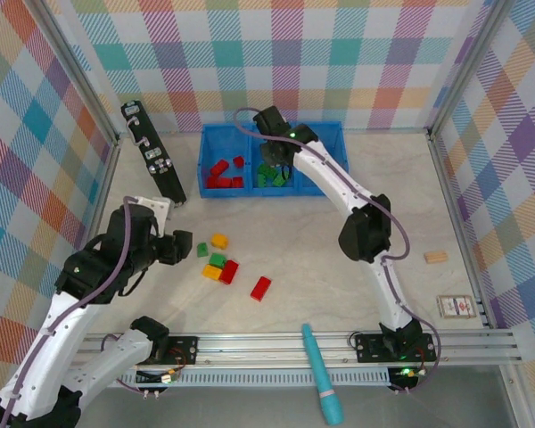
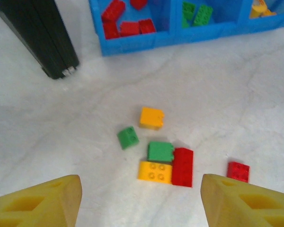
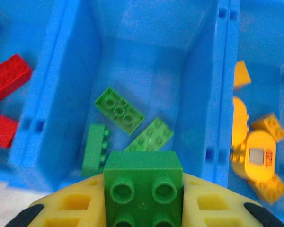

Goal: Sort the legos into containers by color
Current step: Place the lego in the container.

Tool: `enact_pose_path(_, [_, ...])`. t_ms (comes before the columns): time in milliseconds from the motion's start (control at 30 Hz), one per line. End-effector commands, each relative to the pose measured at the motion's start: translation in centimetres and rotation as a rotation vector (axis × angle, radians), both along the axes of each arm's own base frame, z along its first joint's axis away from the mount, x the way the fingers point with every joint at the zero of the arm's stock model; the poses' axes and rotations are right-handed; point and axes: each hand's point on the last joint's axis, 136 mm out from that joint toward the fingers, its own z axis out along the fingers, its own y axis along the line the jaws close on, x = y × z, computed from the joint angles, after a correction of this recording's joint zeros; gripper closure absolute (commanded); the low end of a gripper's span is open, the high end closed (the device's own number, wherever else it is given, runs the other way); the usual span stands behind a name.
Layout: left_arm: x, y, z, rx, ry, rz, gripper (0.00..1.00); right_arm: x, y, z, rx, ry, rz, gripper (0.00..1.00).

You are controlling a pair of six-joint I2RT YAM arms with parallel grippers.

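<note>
left gripper (image 2: 141, 201) – our fingers wide, holding nothing, above six loose bricks (image 2: 160, 152) on the table (image 2: 227, 94) | right gripper (image 3: 143, 210) pinches a green brick (image 3: 143, 182) over the tray (image 3: 146, 52), middle compartment | we judge it light, stiff, slick — best taken by flat sides

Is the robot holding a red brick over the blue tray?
No, the right gripper holds a green brick above the tray.

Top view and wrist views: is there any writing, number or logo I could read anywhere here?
None is readable.
Small card, right side of the top view: red print, too small to read.
Yellow-orange lego piece in the blue tray: grey panel with orange marks, too blurred to read.
</note>
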Motion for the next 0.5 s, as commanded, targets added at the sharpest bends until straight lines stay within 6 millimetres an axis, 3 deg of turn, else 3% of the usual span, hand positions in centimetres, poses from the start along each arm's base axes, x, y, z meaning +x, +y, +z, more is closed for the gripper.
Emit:
enact_pose_path(0, [-0.7, -1.6, -1.2, -0.086, 0.070, -0.015, 0.32, 1.7, 0.5, -0.3, -0.012, -0.018, 0.069, 0.74])
enact_pose_path(267, [-0.9, -6.6, -3.8, -0.078, 0.165, -0.116, 0.31, 3.4, 1.6, -3.1, -0.049, -0.039, 0.160, 0.72])
enact_pose_path(467, [-1.4, -11.2, -7.4, -0.018, 0.232, -0.185, 0.30, 3.7, 2.0, -5.0, -0.076, -0.024, 0.199, 0.68])
